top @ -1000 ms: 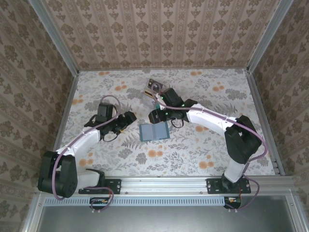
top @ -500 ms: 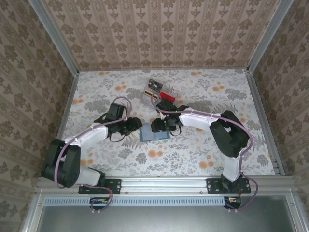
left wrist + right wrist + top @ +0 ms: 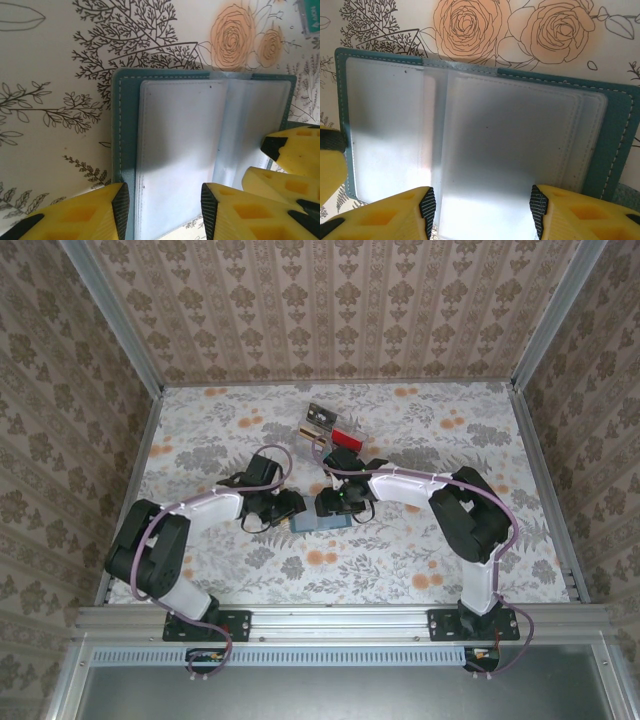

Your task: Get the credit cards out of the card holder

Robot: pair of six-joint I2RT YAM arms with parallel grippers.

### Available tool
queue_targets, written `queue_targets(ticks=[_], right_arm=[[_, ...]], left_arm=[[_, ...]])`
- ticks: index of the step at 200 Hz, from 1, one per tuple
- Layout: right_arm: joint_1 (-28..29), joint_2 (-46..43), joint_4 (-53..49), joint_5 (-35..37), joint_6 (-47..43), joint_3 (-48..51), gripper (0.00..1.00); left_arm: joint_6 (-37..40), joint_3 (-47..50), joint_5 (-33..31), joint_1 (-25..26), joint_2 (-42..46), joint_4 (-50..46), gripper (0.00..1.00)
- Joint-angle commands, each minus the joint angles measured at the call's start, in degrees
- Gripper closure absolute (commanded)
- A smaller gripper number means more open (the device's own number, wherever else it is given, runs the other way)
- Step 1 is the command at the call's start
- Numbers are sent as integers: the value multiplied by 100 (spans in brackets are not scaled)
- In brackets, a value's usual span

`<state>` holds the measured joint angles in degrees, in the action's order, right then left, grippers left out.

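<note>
Surface: pale table cloth printed with orange roses and grey leaves (image 3: 430, 540)
Card holder: small slate-blue folding wallet with white stitching and frosted clear plastic pockets (image 3: 320, 523); it lies opened flat like a book near the middle of the cloth, in front of both my arms, pockets facing up
Left pincer: my left pincer (image 3: 165, 200) comes in from the holder's left side; the jaws stand about half open, one yellow, black-tipped finger (image 3: 75, 215) over the stitched blue border and the other over the pocket next to the fold, so one pocket leaf lies between them; I cannot tell whether the tips press on it, and nothing is pinched between them
Right pincer: my right pincer (image 3: 481, 205) reaches from the right side; its jaws are likewise partly open, spanning one clear pocket leaf, with nothing clamped
Meeting: both pincers hang just beside each other over the holder
Credit cards: a dark card with gold stripes (image 3: 318, 419) and a red card (image 3: 347, 435) lie in clear plastic cases at the far side, well apart from the holder, beyond my right wrist
</note>
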<state>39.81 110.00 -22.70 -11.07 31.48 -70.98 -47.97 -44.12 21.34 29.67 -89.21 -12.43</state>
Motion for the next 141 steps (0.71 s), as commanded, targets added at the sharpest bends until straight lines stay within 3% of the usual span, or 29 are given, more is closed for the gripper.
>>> queue_targets(ticks=[1,141], right_arm=[[0,215,-273,146,-59,22,43],[-1,330,-226,88,-45,40,45]], left_arm=[[-70,-149,37,48,-125,14,55],[-104,-183,642,59,-467,637,81]])
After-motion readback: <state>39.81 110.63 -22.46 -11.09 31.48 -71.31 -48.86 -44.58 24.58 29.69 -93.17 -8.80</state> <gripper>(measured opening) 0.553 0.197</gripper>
